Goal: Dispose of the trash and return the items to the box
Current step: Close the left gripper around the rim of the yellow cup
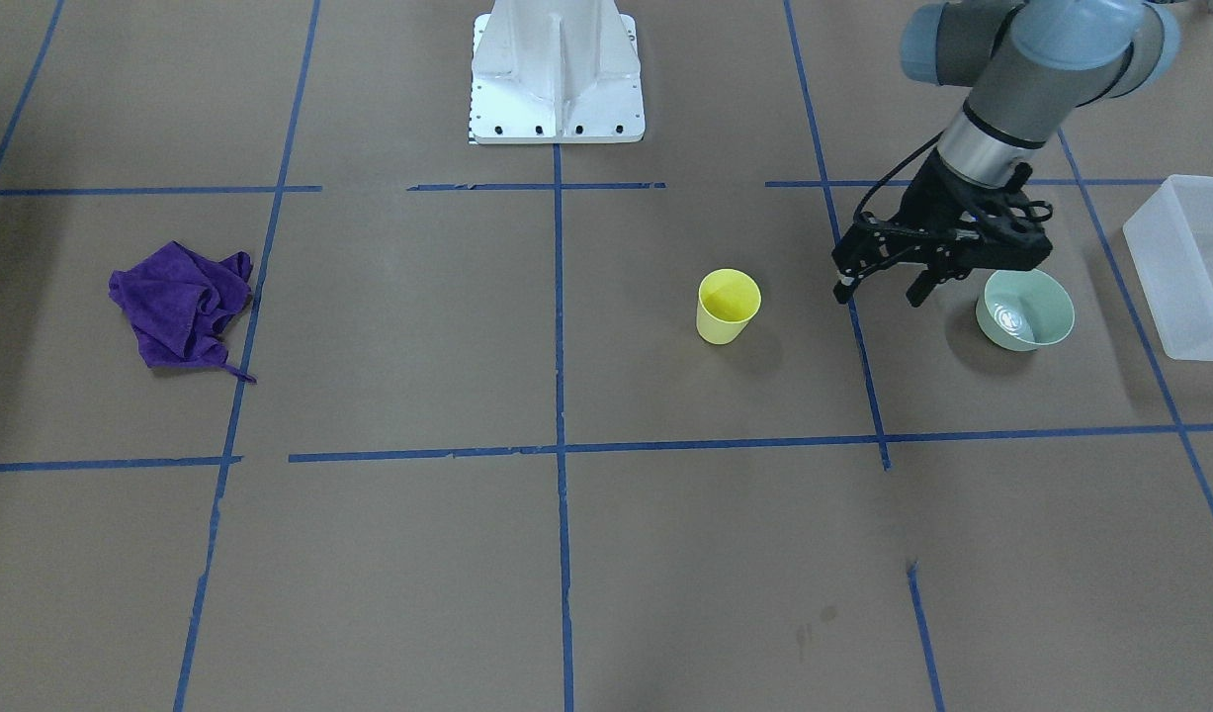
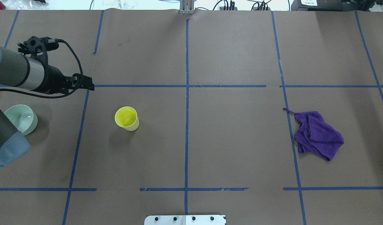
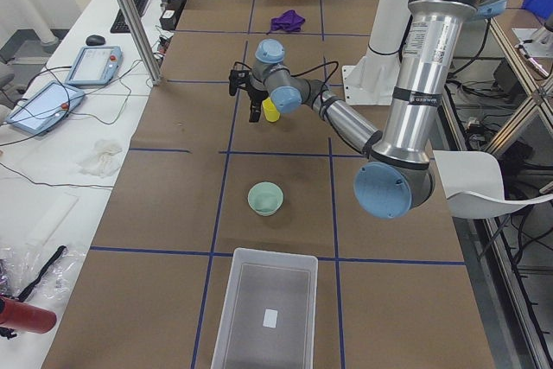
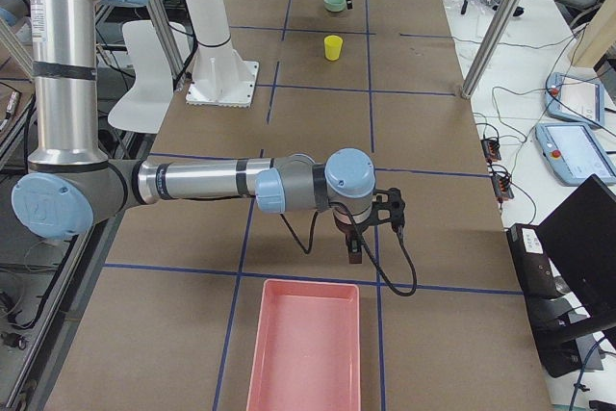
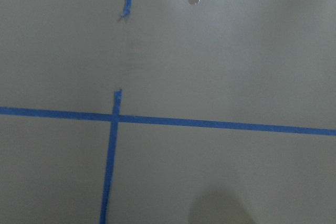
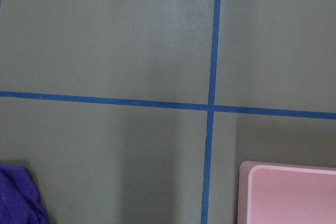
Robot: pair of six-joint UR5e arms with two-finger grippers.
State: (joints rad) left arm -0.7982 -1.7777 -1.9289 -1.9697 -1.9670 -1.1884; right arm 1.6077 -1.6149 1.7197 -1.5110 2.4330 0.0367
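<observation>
The yellow cup (image 1: 728, 307) stands upright on the brown table; it also shows in the overhead view (image 2: 126, 118). The pale green bowl (image 1: 1024, 310) sits upright toward the robot's left, also in the overhead view (image 2: 21, 118). The frosted box (image 1: 1160, 287) lies beyond the bowl at the table's end, and the exterior left view (image 3: 226, 300) shows it holding nothing. My left gripper (image 1: 881, 295) is open and empty, hovering above the table between cup and bowl and touching neither. My right gripper (image 4: 354, 247) shows only in the exterior right view, open and empty.
A crumpled purple cloth (image 1: 181, 307) lies on the robot's right side of the table. A pink bin (image 4: 303, 353) stands at that end, below the right gripper. The white robot base (image 1: 557, 79) is at the table's robot-side edge. Blue tape lines grid the table.
</observation>
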